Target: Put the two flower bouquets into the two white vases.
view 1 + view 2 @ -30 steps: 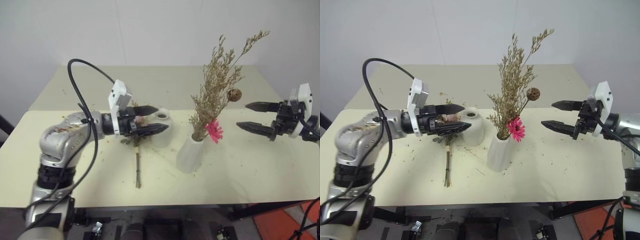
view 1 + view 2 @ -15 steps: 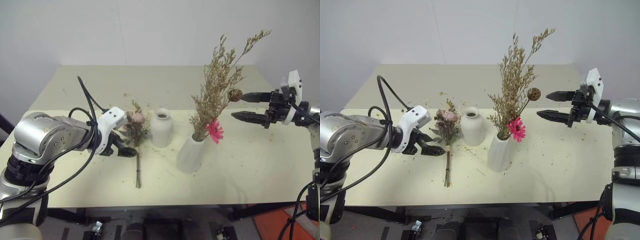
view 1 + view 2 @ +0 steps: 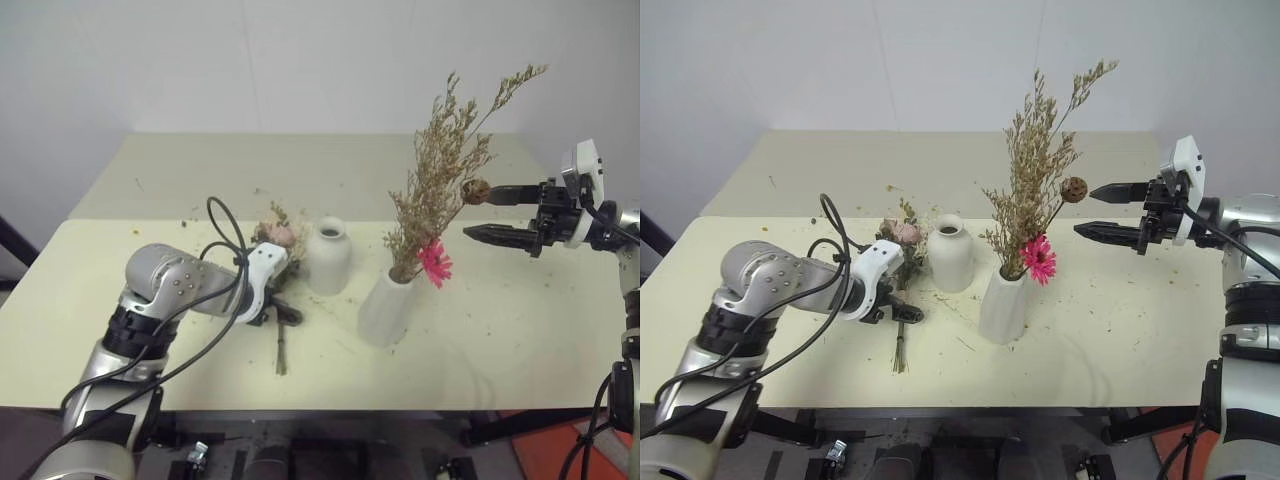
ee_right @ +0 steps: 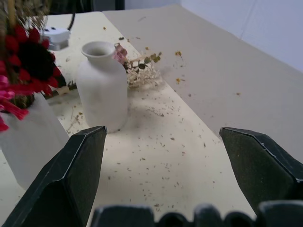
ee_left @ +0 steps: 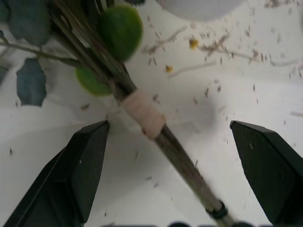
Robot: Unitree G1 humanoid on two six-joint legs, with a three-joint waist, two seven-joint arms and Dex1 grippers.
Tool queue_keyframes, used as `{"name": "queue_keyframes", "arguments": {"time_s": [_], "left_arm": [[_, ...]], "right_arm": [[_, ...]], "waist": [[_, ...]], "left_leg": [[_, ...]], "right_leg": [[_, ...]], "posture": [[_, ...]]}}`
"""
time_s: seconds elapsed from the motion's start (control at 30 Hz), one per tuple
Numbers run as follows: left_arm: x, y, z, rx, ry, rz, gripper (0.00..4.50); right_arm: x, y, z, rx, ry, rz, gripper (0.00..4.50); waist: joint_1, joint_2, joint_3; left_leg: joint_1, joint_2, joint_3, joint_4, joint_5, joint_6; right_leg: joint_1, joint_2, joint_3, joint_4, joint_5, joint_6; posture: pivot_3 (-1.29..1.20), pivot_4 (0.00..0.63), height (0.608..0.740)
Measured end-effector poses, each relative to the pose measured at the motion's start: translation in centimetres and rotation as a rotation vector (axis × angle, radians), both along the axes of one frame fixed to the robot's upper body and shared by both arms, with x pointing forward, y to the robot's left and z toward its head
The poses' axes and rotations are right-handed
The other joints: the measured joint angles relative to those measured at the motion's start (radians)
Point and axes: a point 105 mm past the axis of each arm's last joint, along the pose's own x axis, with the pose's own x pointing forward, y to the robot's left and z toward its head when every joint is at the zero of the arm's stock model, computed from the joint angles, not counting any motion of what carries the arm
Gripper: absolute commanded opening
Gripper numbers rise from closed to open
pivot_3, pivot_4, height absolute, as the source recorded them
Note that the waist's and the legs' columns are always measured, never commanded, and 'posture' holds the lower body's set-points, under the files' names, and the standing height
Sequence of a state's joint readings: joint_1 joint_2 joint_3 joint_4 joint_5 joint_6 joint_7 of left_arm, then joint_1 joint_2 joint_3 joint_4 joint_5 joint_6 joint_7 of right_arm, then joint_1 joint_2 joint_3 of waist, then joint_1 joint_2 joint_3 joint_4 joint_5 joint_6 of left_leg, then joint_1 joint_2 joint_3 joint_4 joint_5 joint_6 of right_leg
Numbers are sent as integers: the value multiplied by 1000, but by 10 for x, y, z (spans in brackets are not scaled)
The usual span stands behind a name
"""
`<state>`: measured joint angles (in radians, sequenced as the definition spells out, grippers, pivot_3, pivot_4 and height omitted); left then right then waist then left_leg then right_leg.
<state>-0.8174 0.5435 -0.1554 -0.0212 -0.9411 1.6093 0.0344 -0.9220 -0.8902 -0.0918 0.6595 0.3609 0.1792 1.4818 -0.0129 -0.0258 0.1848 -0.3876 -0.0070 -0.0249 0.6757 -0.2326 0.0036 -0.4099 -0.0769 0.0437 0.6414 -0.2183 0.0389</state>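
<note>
The rose bouquet (image 3: 278,237) lies flat on the cream table (image 3: 500,330), heads beside the round bottle vase (image 3: 328,257), stems (image 3: 898,352) toward the front edge. My left gripper (image 5: 175,172) points down over its taped stem (image 5: 144,118) and is open, one finger (image 5: 80,175) on each side, apart from it. The dried bouquet (image 3: 440,180) with its magenta daisy (image 3: 1038,258) stands in the cone vase (image 3: 385,305). My right gripper (image 3: 490,213) hovers open and empty to the right of the brown seed ball (image 3: 1072,187).
Dry plant crumbs are scattered over the table around both vases. A second, greyer table top (image 3: 330,165) runs behind up to the white wall. The bottle vase (image 4: 102,90) stands with its mouth empty.
My left gripper has come down from level in front of the bottle vase and turned to point down over the rose stems. The right gripper has hardly moved.
</note>
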Motion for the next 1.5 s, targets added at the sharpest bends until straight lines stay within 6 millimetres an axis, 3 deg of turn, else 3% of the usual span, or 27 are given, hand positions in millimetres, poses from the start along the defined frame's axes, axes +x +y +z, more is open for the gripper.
{"name": "queue_keyframes", "arguments": {"time_s": [0.27,0.43,0.67,0.83,0.87,0.9,0.97,1.03,1.23,1.37,1.5], "left_arm": [[7,17,-3,72,-17,83,1378],[15,35,0,115,-31,165,91],[35,69,19,199,-115,355,90],[57,88,47,154,-292,493,90],[64,92,61,119,-378,525,90],[68,91,67,76,-423,523,90],[82,76,101,-131,-604,469,90],[87,68,129,-220,-704,418,90],[87,38,189,-479,-864,197,90],[75,13,216,-658,-945,15,90],[67,-7,220,-751,-958,-104,90]], "right_arm": [[-2,-1,-1,-11,6,7,4500],[-3,-2,-3,-14,11,7,4500],[-3,-2,-5,-15,15,6,4500],[-4,-2,-10,-18,27,7,4500],[-5,-2,-11,-19,28,8,4500],[-6,-3,-11,-19,26,10,4500],[-10,-2,-17,-18,38,25,4500],[-11,-2,-19,-20,42,28,4500],[-16,0,-16,-8,22,45,4500],[-18,-1,-18,-4,26,45,4500],[-20,-1,-21,-5,32,43,4500]], "waist": [[-10,0,0],[-15,0,0],[-17,-1,1],[-14,-1,1],[-12,-1,1],[-10,-1,1],[-1,-2,1],[0,-2,1],[0,-2,1],[-1,-2,1],[-3,-3,1]], "left_leg": [[4,1,0,-1,0,0],[4,0,0,-1,0,0],[-1,0,0,-1,0,0],[-5,0,0,-1,0,-1],[-10,0,0,-1,1,-1],[-11,0,0,-1,1,-1],[-15,0,0,-1,1,-2],[-16,0,0,0,1,-2],[-16,-1,0,0,1,-2],[-16,0,0,0,1,-2],[-16,0,0,1,1,-2]], "right_leg": [[4,0,0,-1,0,1],[4,0,0,-1,0,1],[1,0,-1,-3,0,0],[-6,-1,0,-2,0,0],[-12,-1,1,0,1,0],[-13,-1,1,0,1,0],[-15,-1,-1,-1,2,-1],[-15,-1,-1,-2,2,-1],[-15,-1,-1,-3,2,0],[-15,-1,-1,-2,2,0],[-15,0,-1,-2,2,0]], "posture": [[0,150,740],[0,150,740],[0,150,740],[0,150,740],[0,150,740],[0,150,740],[0,150,740],[0,150,740],[0,150,740],[0,150,740],[0,150,740]]}}
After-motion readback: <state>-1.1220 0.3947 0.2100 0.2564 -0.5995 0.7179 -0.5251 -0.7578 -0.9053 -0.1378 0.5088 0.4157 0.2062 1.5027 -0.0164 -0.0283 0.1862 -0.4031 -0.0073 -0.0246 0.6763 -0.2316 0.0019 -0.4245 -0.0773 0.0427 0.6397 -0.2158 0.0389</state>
